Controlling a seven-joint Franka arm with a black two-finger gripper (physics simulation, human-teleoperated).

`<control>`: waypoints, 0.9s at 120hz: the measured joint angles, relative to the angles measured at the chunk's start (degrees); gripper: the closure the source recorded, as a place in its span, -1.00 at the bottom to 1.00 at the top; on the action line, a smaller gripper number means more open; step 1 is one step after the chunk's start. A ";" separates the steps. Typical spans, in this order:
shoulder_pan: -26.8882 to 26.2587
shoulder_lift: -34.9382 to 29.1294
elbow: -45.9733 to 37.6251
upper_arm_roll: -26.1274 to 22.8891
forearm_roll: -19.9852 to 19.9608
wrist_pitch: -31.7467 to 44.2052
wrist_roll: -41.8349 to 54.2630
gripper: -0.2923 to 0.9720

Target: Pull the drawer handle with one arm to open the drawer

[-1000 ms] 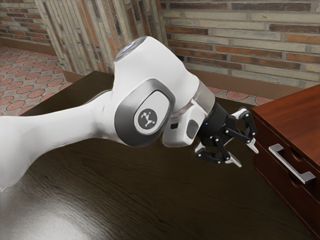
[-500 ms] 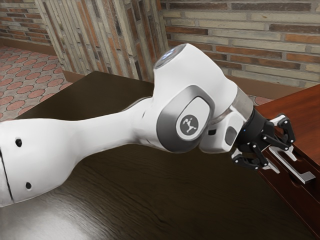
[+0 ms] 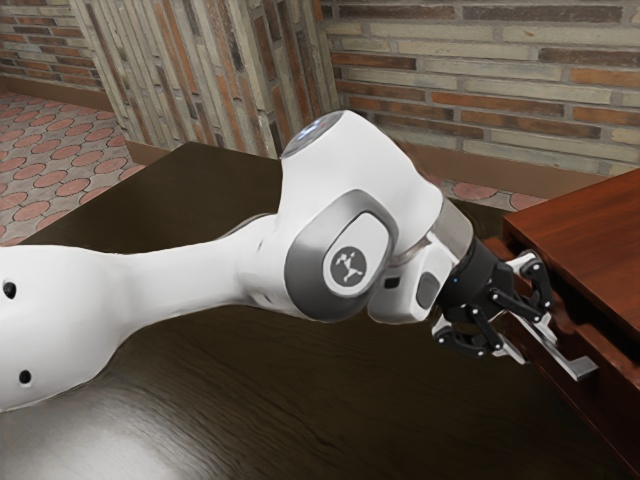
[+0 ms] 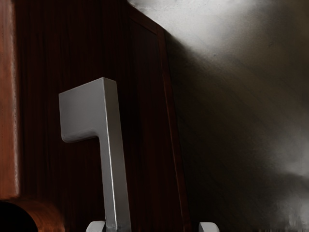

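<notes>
At the front of a red-brown wooden cabinet (image 3: 600, 235), the silver drawer handle (image 3: 565, 358) lies between the fingers of the black gripper (image 3: 515, 325), its far end jutting past them toward the exterior view's right. The drawer (image 3: 575, 335) it is fixed to stands a little way out of the cabinet face. In the wrist view the handle (image 4: 113, 159) is a squared bar with a bent post, set against the dark drawer front (image 4: 145, 121). One fingertip (image 4: 95, 226) sits right against the bar while the other fingertip (image 4: 207, 226) stands clear of it across a gap, so the jaws are spread and straddling the bar, not clamped on it. The white Franka arm (image 3: 200, 280) reaches in low from the exterior view's left over the dark, glossy table (image 3: 250, 400), its wrist angled down toward the cabinet. A brick wall (image 3: 480, 60) rises beyond the table, and a red-patterned tile floor (image 3: 50, 150) lies at the exterior view's far left.
</notes>
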 joint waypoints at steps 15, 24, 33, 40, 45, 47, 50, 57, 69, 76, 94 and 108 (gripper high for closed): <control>0.53 -7.24 -8.07 0.03 0.10 1.01 0.30 0.32; 0.80 -9.47 -11.11 -0.09 0.16 1.71 0.43 0.29; 0.85 -11.79 -13.88 0.02 0.17 2.23 0.57 0.31; 0.67 -13.99 -16.30 0.31 0.15 2.54 0.70 0.31; 0.62 -15.46 -18.14 0.44 0.19 2.70 0.77 0.30; 0.61 -15.89 -18.75 0.47 0.21 2.75 0.80 0.30; 0.56 -16.63 -19.64 0.52 0.34 2.82 0.83 0.30; 0.44 -18.42 -21.61 0.61 0.74 2.95 0.91 0.29; 0.05 -22.18 -25.03 0.70 1.09 3.08 1.03 0.30; -0.18 -23.57 -26.70 1.09 1.20 3.15 1.12 0.29; -0.39 -27.07 -30.42 1.76 1.41 3.22 1.26 0.28; -0.28 -28.24 -31.31 1.94 1.49 3.17 1.33 0.28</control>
